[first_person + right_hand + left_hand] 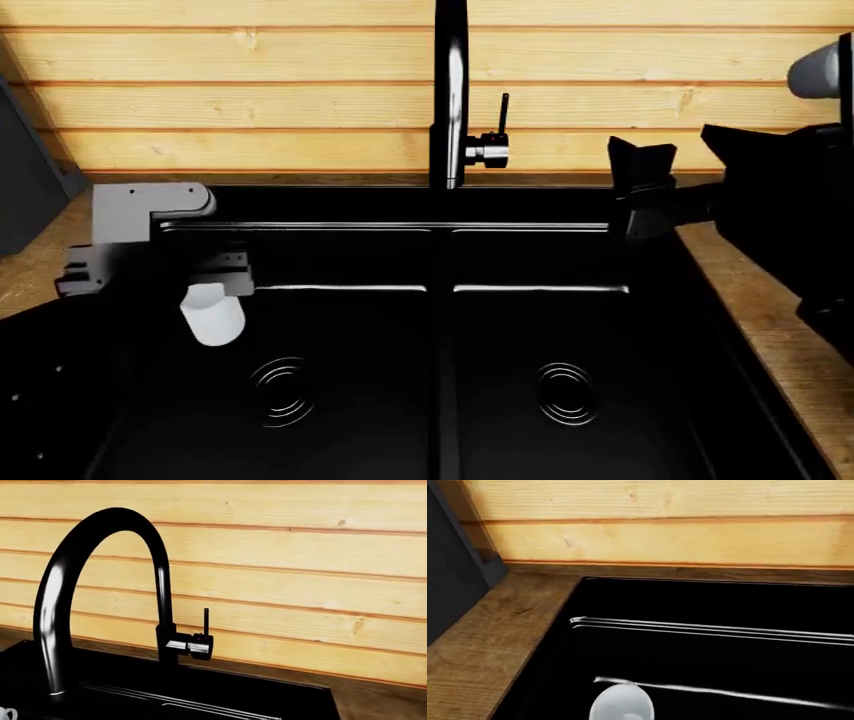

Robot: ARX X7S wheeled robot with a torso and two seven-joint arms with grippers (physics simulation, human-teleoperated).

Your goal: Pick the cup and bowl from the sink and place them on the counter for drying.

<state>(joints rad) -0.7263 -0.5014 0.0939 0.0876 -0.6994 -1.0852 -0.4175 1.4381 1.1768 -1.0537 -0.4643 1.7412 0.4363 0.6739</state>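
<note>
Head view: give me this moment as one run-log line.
left gripper: shut on cup, over sink left basin | right gripper: open, empty, above right basin | bowl: not visible | counter: nothing placed in view

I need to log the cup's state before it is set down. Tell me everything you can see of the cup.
The cup is a small, plain white cylinder with a small loop handle, matte like plastic or ceramic. The head view shows it slightly tilted, over the sink's left basin, directly below the left hand, which appears to hold it by the top. It appears clear of the basin floor. In the left wrist view only its rounded pale end shows; its opening is not visible.
</note>
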